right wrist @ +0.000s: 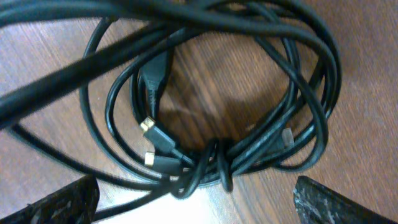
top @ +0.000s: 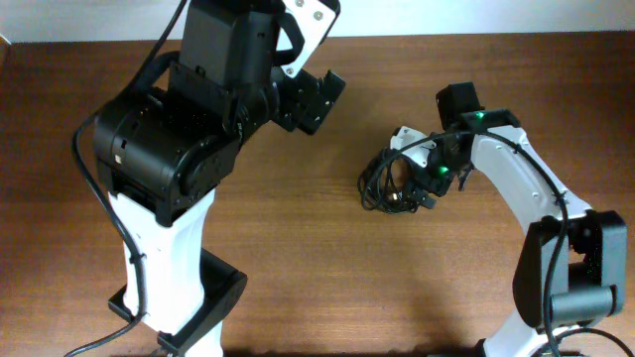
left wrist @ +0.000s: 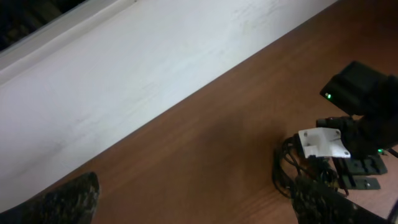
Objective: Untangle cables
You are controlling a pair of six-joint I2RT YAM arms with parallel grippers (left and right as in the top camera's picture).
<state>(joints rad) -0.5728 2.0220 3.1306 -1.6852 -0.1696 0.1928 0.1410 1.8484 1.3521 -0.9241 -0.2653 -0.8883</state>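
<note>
hovering above the cables (right wrist: 214, 165) bundled on the table (top: 298, 248), the right gripper (right wrist: 199, 208), jaws spread, could pinch several loops at once, tightening the knot; the left gripper (top: 316, 99) hangs spread, well apart.

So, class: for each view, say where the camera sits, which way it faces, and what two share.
Overhead: above the table, looking straight down; shows left arm, right arm, left gripper, and right gripper over the cables.
Left wrist: on the left arm, facing across the table toward the white wall; left fingertips at bottom corners.
Right wrist: close above the cables, looking down; right fingertips at bottom corners.
Shared: all three show the cables.
</note>
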